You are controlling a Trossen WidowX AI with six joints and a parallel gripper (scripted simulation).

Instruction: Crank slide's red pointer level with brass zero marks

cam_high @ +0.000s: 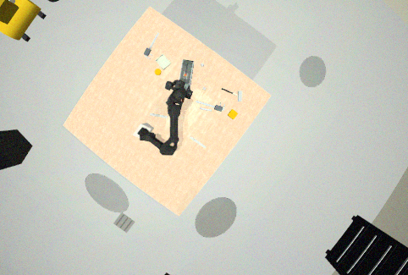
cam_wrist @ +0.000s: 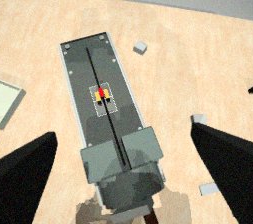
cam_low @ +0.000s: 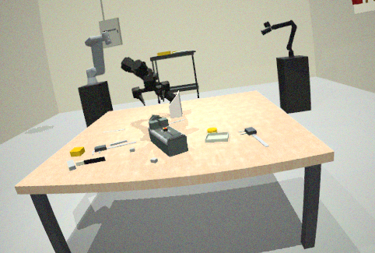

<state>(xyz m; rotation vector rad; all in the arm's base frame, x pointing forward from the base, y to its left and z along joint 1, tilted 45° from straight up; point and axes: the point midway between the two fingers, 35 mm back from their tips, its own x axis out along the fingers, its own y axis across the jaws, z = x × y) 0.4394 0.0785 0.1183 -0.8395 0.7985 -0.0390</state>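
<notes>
The machine (cam_high: pixel 187 66) (cam_low: pixel 169 145) (cam_wrist: pixel 82 80) is a long dark grey box with a slot along its top. Its red pointer (cam_high: pixel 185 74) (cam_low: pixel 165 129) (cam_wrist: pixel 101 92) sits in the slot. In the wrist view the two brass marks (cam_wrist: pixel 98 98) (cam_wrist: pixel 106 96) flank the slot; the pointer's tip looks slightly beyond them, toward the far end. A raised grey housing (cam_wrist: pixel 122 154) covers the near end. A dark red-brown piece, perhaps the crank handle (cam_wrist: pixel 150 217), shows at the bottom edge; the rest is hidden. My gripper (cam_high: pixel 179 88) (cam_low: pixel 159 102) (cam_wrist: pixel 125 133) is open and empty above the near end.
A pale tray (cam_high: pixel 163 62) (cam_low: pixel 217 138) (cam_wrist: pixel 2 100) and a yellow disc (cam_high: pixel 157 72) (cam_low: pixel 212 130) lie left of the machine in the wrist view. Small grey blocks (cam_low: pixel 154 160) (cam_wrist: pixel 140 47) lie near it. A hammer (cam_low: pixel 94 160) and yellow block (cam_high: pixel 233 114) (cam_low: pixel 77 152) lie farther off. A white wedge (cam_low: pixel 176 108) stands behind.
</notes>
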